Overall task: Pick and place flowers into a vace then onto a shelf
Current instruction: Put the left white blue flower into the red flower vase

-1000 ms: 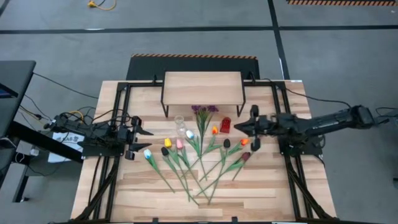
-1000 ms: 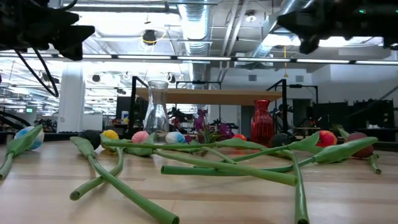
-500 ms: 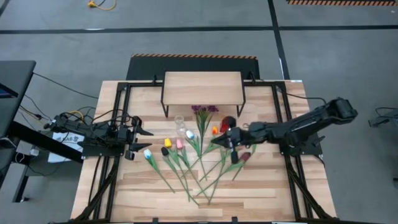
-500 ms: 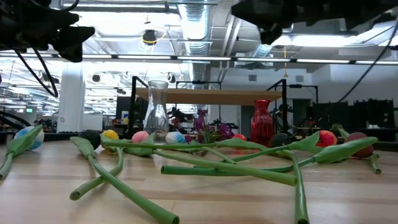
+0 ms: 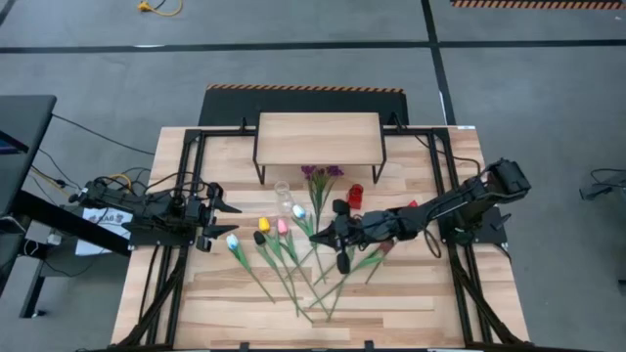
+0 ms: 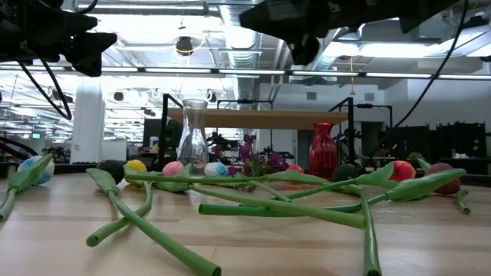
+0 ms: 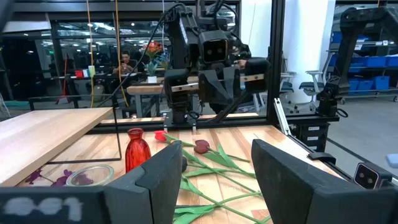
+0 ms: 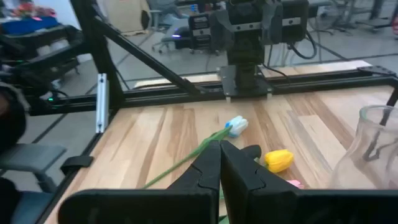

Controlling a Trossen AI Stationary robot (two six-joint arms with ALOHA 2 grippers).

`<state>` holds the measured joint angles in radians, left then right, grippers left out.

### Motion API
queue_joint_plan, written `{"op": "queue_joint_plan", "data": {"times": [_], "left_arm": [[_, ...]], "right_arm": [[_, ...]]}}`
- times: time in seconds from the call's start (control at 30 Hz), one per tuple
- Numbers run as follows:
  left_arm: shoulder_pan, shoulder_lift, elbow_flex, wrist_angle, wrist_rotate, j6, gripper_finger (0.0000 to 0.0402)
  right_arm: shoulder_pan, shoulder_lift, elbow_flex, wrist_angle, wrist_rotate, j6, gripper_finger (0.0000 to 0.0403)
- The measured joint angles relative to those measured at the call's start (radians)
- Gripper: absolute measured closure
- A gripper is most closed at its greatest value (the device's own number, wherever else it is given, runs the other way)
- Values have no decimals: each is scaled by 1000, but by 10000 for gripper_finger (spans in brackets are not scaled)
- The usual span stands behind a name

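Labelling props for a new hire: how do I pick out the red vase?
Start at the small wooden shelf at the table's far edge. Just in front of its right legs stands the red vase, beside the purple sprig. It is opaque red; the other vase is clear glass.

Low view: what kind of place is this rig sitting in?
Most likely a robotics lab or industrial workshop. Exposed ducts and pipes run under an open ceiling, blue storage bins line shelving behind, and the bare grey concrete floor around the wooden table carries hazard-striped tape.
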<state>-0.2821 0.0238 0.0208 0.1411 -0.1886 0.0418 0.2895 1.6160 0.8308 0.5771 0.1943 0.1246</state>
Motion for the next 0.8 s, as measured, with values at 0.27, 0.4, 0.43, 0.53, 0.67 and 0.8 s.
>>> {"op": "queue_joint_plan", "data": {"times": [0.27,0.4,0.43,0.53,0.67,0.8], "left_arm": [[0,0,0,-28,-34,-2,216],[0,0,1,-30,-3,-88,216],[0,0,1,-28,25,-96,216],[0,4,1,-26,161,-97,216],[0,31,6,-77,254,-107,216],[0,91,41,-202,255,-117,216]], "right_arm": [[39,100,81,-3,44,35,403],[60,107,93,-14,66,54,403],[65,106,93,-27,75,59,403],[80,92,92,-83,100,61,403],[97,57,93,-150,126,62,403],[96,22,92,-230,126,84,403]]}}
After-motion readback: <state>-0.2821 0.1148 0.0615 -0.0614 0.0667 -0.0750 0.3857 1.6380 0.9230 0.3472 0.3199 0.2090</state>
